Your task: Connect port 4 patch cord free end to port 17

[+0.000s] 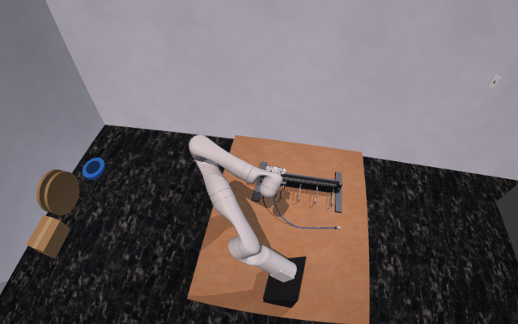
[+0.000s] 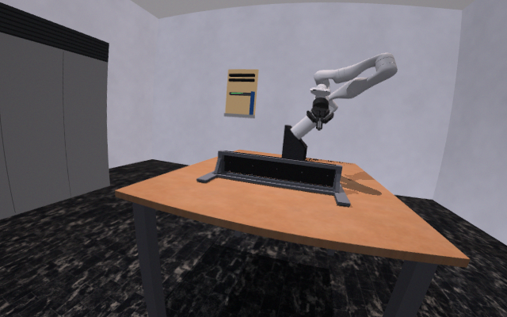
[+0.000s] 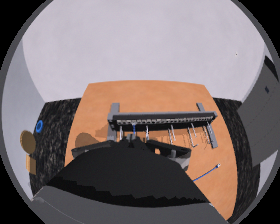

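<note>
The black patch-panel rack (image 1: pixel 313 181) (image 2: pixel 281 173) (image 3: pixel 163 117) stands on grey feet across the far half of the wooden table (image 1: pixel 336 263) (image 2: pixel 289 215) (image 3: pixel 144 96). The blue patch cord (image 1: pixel 295 225) (image 3: pixel 203 175) runs from the rack's left part and curves over the table. Its free end (image 1: pixel 337 228) (image 3: pixel 219 167) lies flat in front of the rack's right part. The exterior camera sees the rack from behind, so the cord is hidden there. My gripper (image 2: pixel 319 127) is shut and empty. It points down, high in the air above the rack's left end and far from the free end.
Several short grey stubs (image 1: pixel 316 198) hang from the rack's front. The arm's black base block (image 1: pixel 284 289) (image 2: pixel 294 148) stands at the table's near edge. A blue ring (image 1: pixel 93 168), wooden discs (image 1: pixel 57 192) and a cardboard box (image 1: pixel 48 236) lie on the floor.
</note>
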Robot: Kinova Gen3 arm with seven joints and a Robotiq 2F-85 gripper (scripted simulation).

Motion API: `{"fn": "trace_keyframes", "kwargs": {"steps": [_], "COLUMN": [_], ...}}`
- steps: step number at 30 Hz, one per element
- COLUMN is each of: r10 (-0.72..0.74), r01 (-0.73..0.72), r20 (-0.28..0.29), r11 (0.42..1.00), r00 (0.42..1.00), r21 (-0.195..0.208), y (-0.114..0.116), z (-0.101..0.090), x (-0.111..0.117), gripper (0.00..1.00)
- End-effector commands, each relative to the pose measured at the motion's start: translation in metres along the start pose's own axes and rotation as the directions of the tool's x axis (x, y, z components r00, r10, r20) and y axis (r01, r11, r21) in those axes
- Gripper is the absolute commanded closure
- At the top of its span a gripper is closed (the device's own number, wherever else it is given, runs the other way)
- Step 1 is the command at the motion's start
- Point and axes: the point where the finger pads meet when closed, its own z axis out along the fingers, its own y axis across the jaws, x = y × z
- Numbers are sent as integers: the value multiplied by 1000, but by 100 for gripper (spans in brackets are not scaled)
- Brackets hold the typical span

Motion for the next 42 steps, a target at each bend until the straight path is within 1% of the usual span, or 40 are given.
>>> {"fn": "trace_keyframes", "kwargs": {"steps": [1,7,11,15,20,22,28,32,36,42], "r10": [-3,-3,-10,-12,-17,-17,-10,-10,-10,-9], "r01": [3,3,10,12,17,17,10,10,11,9], "r20": [-8,-8,-8,-8,-8,-8,-15,-17,-18,-18], "r11": [1000,1000,1000,1000,1000,1000,1000,1000,1000,1000], "r00": [1000,1000,1000,1000,1000,1000,1000,1000,1000,1000], "r21": [3,3,5,5,6,6,3,2,2,1], "y": [-1,1,8,20,43,43,75,91,99,101], "z": [-4,-4,-3,-3,-3,-3,-3,-3,-3,-3], "x": [2,2,4,4,4,4,6,7,7,7], "gripper": [100,100,100,100,100,100,100,100,100,100]}}
